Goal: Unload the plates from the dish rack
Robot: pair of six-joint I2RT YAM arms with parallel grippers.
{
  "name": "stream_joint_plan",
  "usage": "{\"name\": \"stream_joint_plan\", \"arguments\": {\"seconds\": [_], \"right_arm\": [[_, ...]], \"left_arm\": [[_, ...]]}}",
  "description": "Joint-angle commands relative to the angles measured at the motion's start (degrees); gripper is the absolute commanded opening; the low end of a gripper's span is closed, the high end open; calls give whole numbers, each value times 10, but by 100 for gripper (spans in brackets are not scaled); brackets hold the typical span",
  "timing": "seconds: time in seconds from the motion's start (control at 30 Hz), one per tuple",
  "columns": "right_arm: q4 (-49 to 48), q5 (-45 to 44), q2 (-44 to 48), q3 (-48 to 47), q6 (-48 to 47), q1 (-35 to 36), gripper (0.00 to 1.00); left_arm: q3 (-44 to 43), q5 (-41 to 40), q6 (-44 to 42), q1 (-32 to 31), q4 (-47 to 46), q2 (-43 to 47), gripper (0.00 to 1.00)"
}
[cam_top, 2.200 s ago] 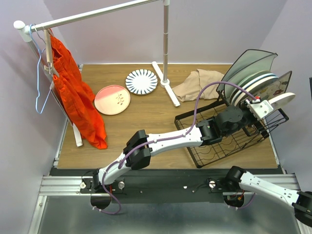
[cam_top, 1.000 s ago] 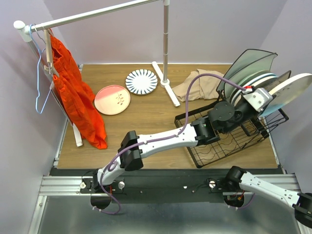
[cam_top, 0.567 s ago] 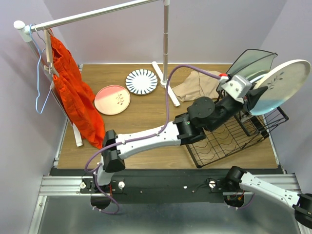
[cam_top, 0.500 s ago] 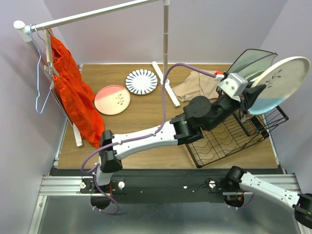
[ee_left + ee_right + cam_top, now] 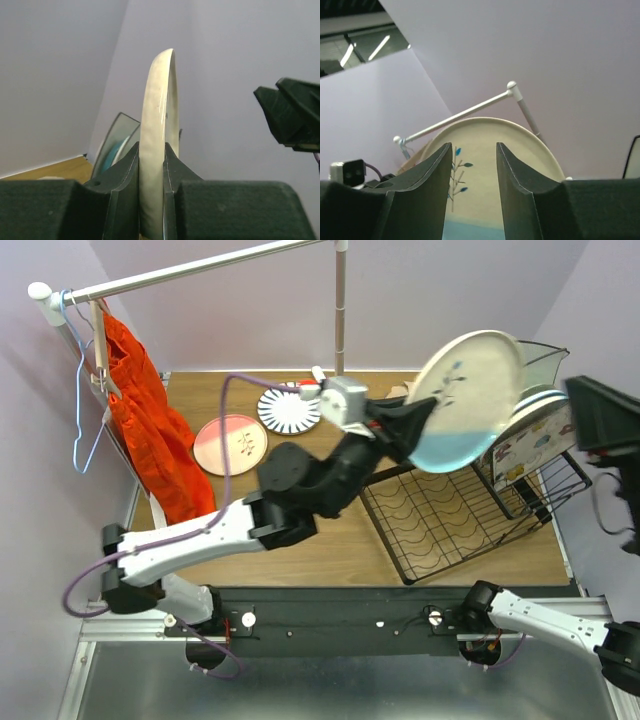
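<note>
Up and leftward out of the dish rack [image 5: 450, 525] since a second ago, cream blue-banded plate [image 5: 465, 380] hangs above it, pinched edge-on by left gripper [image 5: 151, 150], right gripper [image 5: 474, 150] half-spread, empty; next, likely pass the plate to right gripper.

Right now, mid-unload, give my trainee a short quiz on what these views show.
1. True or false: the left jaws clamp the cream plate by its rim, out of the dish rack.
2. How many plates lie flat on the table?
3. The right jaws are: A) shut on a plate; B) open, holding nothing; C) gripping a cloth.

Key: 1 true. 2 two, the pink plate and the striped plate. 3 B.
</note>
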State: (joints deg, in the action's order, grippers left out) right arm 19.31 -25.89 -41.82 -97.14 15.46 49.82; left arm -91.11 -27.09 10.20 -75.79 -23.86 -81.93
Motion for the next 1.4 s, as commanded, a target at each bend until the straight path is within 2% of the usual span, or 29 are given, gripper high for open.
{"name": "stream_joint_plan", "arguments": {"seconds": [0.0, 0.03, 0.1, 0.33, 0.47, 0.57, 0.77, 1.2, 1.33, 1.37], "right_arm": [[4, 95, -53, 27, 19, 3, 50], [4, 108, -60, 33, 25, 4, 50], [3, 144, -77, 57, 45, 3, 58], [-7, 294, -142, 113, 76, 3, 64], [-118, 388, -134, 232, 140, 3, 71], [-176, 437, -148, 280, 168, 4, 72], [-222, 517, -175, 282, 171, 3, 72], [-313, 595, -177, 353, 222, 4, 66], [-338, 606, -172, 368, 240, 3, 56], [-350, 611, -172, 374, 243, 3, 51]], "left_arm": [[86, -54, 79, 30, -75, 131, 0], [101, -47, 90, 46, -56, 174, 0], [145, -44, 122, 60, -26, 218, 0], [247, -63, 213, 81, 134, 416, 0], [301, -53, 286, 82, 209, 501, 0], [333, -35, 318, 82, 229, 560, 0], [344, -40, 348, 81, 299, 598, 0], [380, 14, 373, 81, 262, 619, 0], [375, 27, 383, 82, 268, 619, 0], [378, 27, 386, 82, 268, 620, 0]]}}
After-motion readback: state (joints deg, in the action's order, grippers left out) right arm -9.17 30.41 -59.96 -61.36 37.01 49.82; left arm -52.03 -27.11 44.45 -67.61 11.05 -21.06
